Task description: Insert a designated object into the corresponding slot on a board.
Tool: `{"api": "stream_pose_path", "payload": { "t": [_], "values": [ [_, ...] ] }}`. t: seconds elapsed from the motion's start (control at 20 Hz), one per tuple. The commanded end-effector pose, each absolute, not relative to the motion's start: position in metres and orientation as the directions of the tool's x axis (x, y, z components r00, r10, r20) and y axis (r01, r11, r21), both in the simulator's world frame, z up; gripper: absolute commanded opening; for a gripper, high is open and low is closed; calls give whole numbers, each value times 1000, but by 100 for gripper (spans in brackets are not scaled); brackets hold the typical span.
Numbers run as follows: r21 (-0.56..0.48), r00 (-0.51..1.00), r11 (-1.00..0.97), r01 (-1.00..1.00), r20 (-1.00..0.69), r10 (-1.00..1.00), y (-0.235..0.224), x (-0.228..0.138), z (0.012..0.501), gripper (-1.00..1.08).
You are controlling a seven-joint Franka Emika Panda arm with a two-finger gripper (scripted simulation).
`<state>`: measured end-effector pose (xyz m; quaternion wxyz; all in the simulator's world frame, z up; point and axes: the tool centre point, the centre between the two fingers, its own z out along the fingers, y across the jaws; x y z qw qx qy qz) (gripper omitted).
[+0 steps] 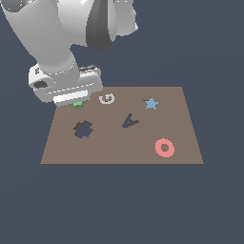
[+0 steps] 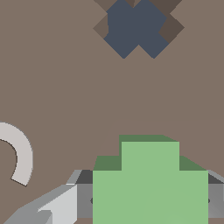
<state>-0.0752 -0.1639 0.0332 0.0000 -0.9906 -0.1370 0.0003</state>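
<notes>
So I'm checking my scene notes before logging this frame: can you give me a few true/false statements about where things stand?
1. The green block sits between the gripper fingers. True.
2. The cross slot is already filled. False: it is empty.
3. The pink ring lies on the board. True.
4. The blue star sits inside the A cutout. False: it lies apart from it.
5. The gripper hovers over the ring. False: it is at the board's far corner, on the exterior view's left.
</notes>
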Motion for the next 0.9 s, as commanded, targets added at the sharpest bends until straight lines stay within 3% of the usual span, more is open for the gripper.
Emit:
{"api": "stream_pose_path", "payload": {
  "t": [0.0,0.85],
  "values": [
    [0,965,-965,264,0,264,-163,-75,33,-100],
    [0,1000,-1000,-19,0,-19,-146,-71,34,-100]
  ]
}}
